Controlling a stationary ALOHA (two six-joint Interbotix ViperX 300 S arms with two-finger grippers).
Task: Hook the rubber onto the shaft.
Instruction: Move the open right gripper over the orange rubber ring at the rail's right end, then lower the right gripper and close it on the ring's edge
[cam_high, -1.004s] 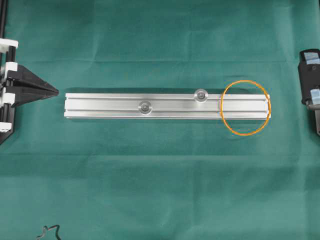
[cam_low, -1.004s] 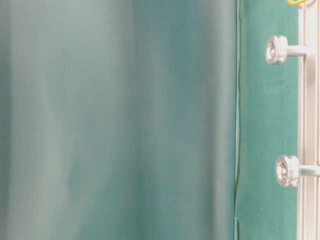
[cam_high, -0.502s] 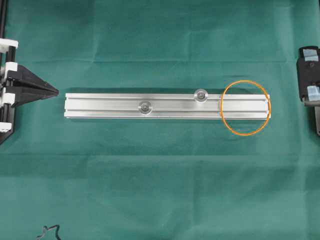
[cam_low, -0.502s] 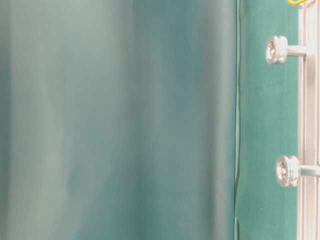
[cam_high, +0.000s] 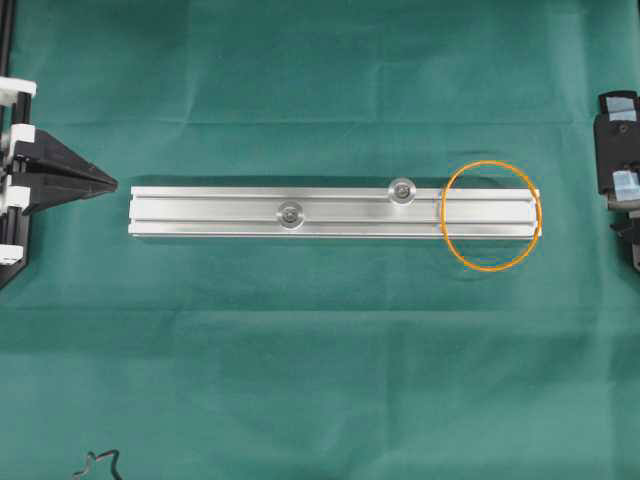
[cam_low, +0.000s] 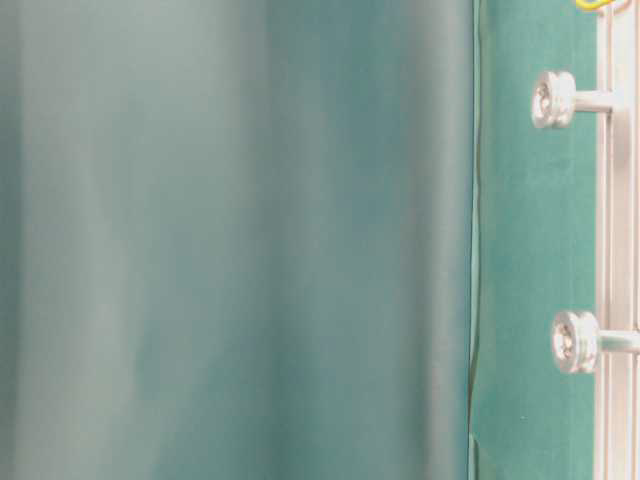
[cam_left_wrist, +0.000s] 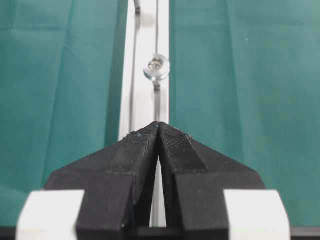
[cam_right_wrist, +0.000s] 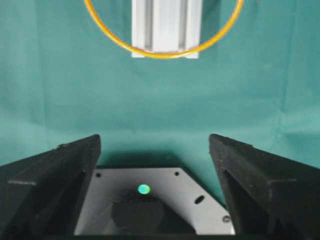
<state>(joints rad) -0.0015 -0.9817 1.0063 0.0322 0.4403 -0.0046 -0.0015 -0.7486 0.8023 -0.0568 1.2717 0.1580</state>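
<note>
The orange rubber band (cam_high: 487, 268) lies flat as a loop around the right end of the silver rail (cam_high: 220, 213). It touches neither of the two upright shafts (cam_high: 291, 213) (cam_high: 402, 190). My left gripper (cam_high: 112, 183) is shut and empty just off the rail's left end, and in the left wrist view (cam_left_wrist: 158, 125) it points along the rail at a shaft (cam_left_wrist: 156, 68). My right gripper (cam_right_wrist: 155, 142) is wide open and empty. It sits back from the band (cam_right_wrist: 165, 56) and the rail end (cam_right_wrist: 165, 25), at the overhead view's right edge (cam_high: 615, 185).
A green cloth (cam_high: 320, 380) covers the table. A black cord scrap (cam_high: 98, 465) lies at the front left edge. The table-level view shows both shafts (cam_low: 552, 99) (cam_low: 575, 341) standing out from the rail (cam_low: 615, 220).
The right arm has shifted slightly at the right edge. The band, the rail and the left gripper have not moved.
</note>
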